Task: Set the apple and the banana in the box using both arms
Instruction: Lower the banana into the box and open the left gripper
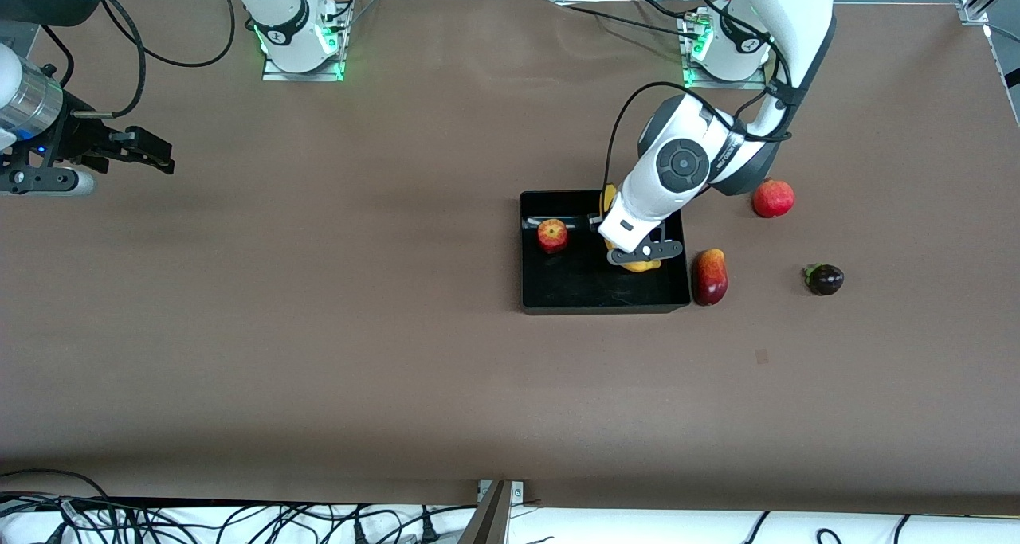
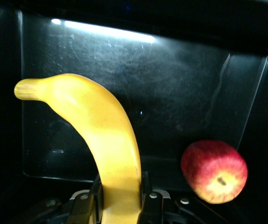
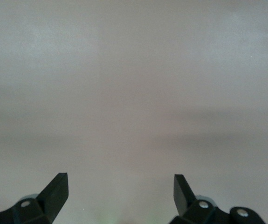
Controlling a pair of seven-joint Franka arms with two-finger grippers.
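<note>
Waiting over the bare table [image 1: 319, 353] at its own end, the right gripper [image 1: 151, 152] hangs with its fingers [image 3: 54, 189] spread wide and nothing between them; the black box [image 1: 550, 299] sits toward the left arm's end, with the apple [image 1: 552, 235] resting inside it; beside the apple, the left gripper [image 2: 120, 205] reaches down into the box, its fingers [image 2: 152, 203] clamped on the banana [image 2: 103, 135], which curves out over the tray floor; a mango [image 1: 710, 277] lies just beside the box wall; a pomegranate [image 1: 773, 198] lies farther from the camera than the mango; a small dark fruit [image 1: 825, 279] lies nearest the table's end.
</note>
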